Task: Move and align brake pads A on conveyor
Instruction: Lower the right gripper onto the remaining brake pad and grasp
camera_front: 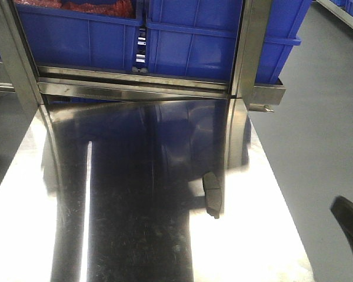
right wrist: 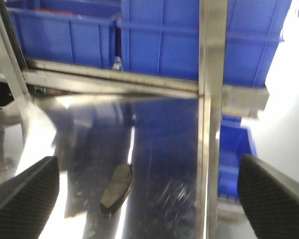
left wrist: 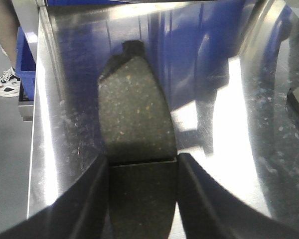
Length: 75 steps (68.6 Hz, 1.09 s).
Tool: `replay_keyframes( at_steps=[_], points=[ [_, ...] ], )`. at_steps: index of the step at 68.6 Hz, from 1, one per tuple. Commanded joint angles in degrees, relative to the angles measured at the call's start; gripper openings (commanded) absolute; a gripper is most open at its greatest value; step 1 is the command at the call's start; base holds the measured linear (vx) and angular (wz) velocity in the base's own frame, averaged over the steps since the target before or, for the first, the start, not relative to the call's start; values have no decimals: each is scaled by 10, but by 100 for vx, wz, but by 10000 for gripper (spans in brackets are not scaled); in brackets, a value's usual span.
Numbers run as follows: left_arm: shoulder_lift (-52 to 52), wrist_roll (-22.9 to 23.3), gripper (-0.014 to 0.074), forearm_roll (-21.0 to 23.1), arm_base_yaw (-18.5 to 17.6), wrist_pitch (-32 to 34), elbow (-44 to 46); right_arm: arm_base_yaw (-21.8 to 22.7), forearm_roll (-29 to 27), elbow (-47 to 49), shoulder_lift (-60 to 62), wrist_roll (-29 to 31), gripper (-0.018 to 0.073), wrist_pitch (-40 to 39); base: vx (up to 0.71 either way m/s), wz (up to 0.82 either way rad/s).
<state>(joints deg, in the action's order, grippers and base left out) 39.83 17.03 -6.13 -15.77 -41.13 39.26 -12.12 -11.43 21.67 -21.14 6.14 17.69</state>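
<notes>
The left jaws clamped one brake pad A [left wrist: 134, 114] at its groove over the steel desk [camera_front: 135, 235]; the right jaws gaped wide near another pad [right wrist: 117, 189]. Carrying step, I judged (conveyor out of view): next, the right hand's descent to the pad on the table.

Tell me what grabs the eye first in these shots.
The mirror-bright steel table dominates, reflecting the blue bins racked behind it. One dark brake pad lies alone on it right of centre, just ahead of the wide-open right hand. In the left wrist view a second pad fills the frame, apparently clamped along both edges by the left hand.
</notes>
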Motion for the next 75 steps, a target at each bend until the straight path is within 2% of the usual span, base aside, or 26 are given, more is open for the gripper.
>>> replay_keyframes(
  at_steps=[1, 35, 44, 51, 60, 75],
  points=[
    [-1, 0, 93, -5, -4, 44, 16, 1, -3, 52, -98, -20, 705, -30, 0, 0],
    [-1, 0, 93, -5, -4, 44, 16, 0, 2, 359, -594, 6, 643, 119, 0, 0],
    [-1, 0, 93, -5, -4, 44, 16, -28, 11, 443, -706, 5, 631, 181, 0, 0],
    [-1, 0, 93, -5, -4, 44, 16, -60, 31, 501, -778, -39, 628, 216, 0, 0],
    [-1, 0, 93, -5, -4, 44, 16, -85, 82, 571, -858, -94, 608, 270, 0, 0],
    [-1, 0, 93, -5, -4, 44, 16, -115, 101, 606, -900, -101, 583, 289, 0, 0]
  ],
)
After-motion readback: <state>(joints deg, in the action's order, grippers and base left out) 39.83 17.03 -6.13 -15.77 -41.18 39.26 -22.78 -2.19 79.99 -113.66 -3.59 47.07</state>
